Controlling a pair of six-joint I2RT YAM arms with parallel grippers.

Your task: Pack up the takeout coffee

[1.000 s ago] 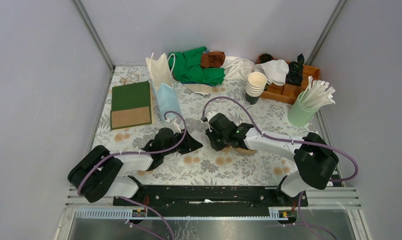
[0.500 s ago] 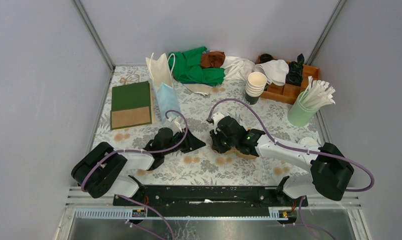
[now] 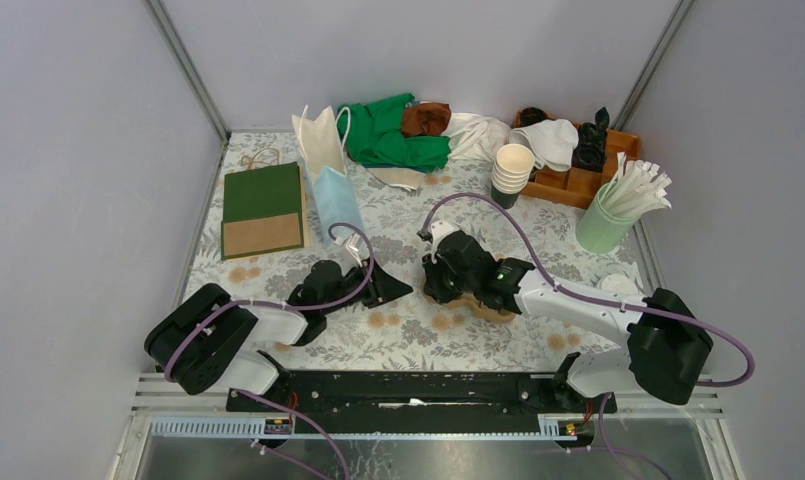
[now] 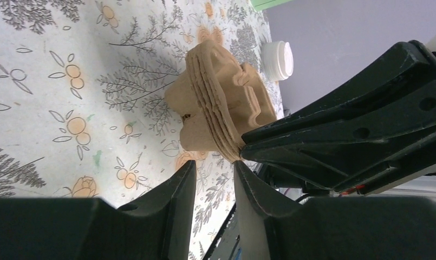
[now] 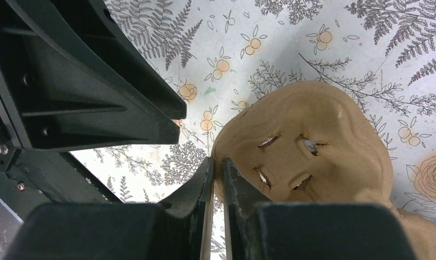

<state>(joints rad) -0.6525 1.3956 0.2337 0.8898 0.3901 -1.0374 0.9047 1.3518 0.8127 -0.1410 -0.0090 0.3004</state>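
Now the right claw (image 5: 218, 164) was clamped on the rim of the pulp cup tray (image 5: 313, 146), likely to lift it. The left claw (image 4: 214, 169) was held parted, empty, just beside. The takeout coffee (image 4: 277, 60) was set on the tabletop (image 4: 53, 81) beyond.

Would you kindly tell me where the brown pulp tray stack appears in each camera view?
Top external: pulp tray stack just right of centre, mostly hidden.
Left wrist: mid-frame, seen edge-on.
Right wrist: right of centre, its moulded face showing.
Shared landmark: the right gripper pinching its rim.
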